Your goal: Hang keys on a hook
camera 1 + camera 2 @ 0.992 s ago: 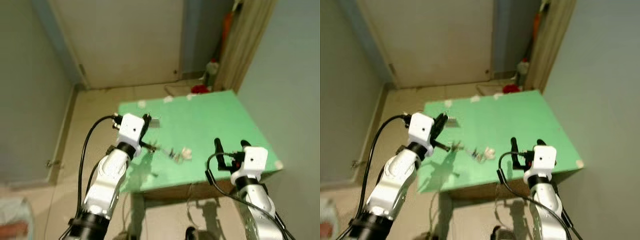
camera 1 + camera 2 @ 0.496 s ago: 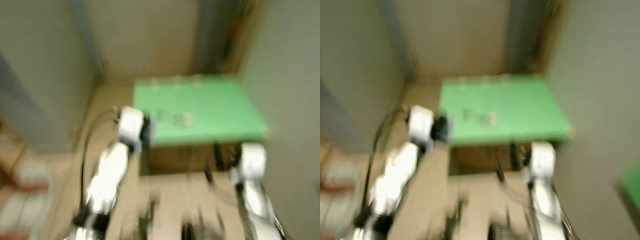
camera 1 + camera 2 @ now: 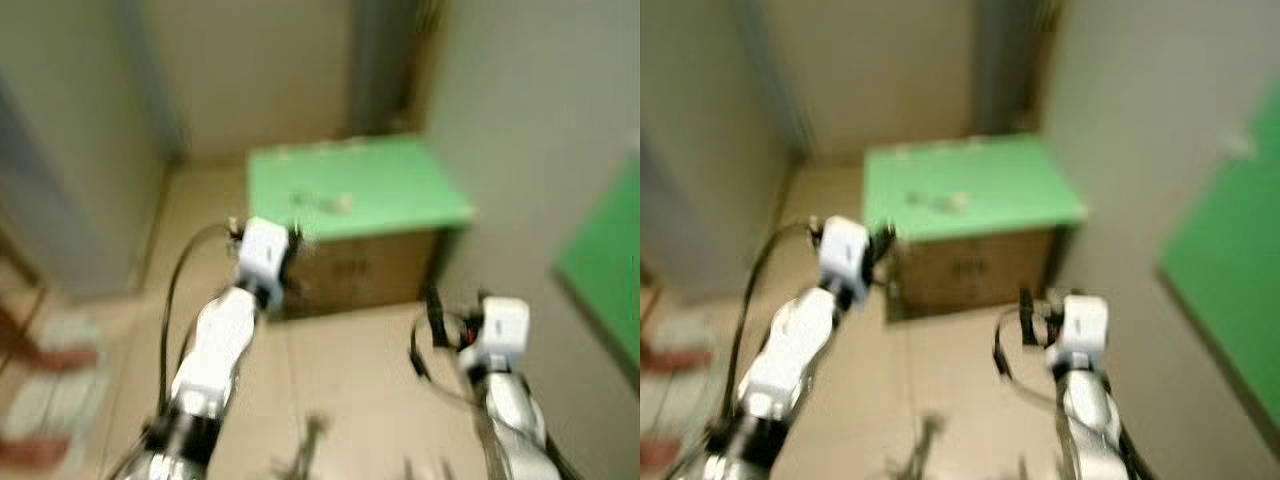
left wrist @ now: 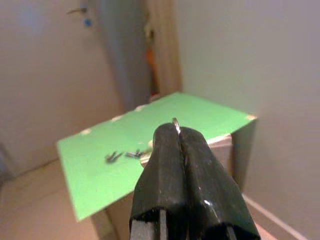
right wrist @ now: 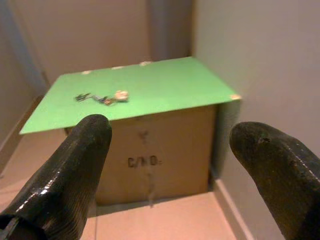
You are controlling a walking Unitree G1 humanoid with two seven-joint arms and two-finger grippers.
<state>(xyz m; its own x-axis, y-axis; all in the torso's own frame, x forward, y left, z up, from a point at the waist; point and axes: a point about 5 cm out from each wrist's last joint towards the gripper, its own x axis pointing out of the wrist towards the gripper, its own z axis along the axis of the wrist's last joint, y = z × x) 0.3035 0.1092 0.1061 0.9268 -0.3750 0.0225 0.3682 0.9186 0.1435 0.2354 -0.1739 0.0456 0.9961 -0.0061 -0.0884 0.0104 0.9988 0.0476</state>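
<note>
Loose keys with a white tag (image 5: 102, 97) lie on the green top of a cardboard box (image 3: 400, 190); they show as a small blur (image 3: 322, 203) in the eye views. My left gripper (image 4: 177, 131) is raised in front of the box's near left corner, short of it. It is shut, and a thin metal ring (image 4: 176, 121) pokes out between the tips. My right gripper (image 5: 172, 135) hangs lower, over the floor before the box, open wide and empty.
The box stands against a pale wall on the right, which carries a green panel (image 3: 605, 270) closer to me. A closed door and a narrow gap are behind the box. A grey wall runs along the left. Tiled floor (image 3: 340, 370) lies between me and the box.
The whole view has pulled back and swung: the box, close under the grippers a second ago, now stands farther off. Both arms have moved along with the view. The pictures are blurred.
</note>
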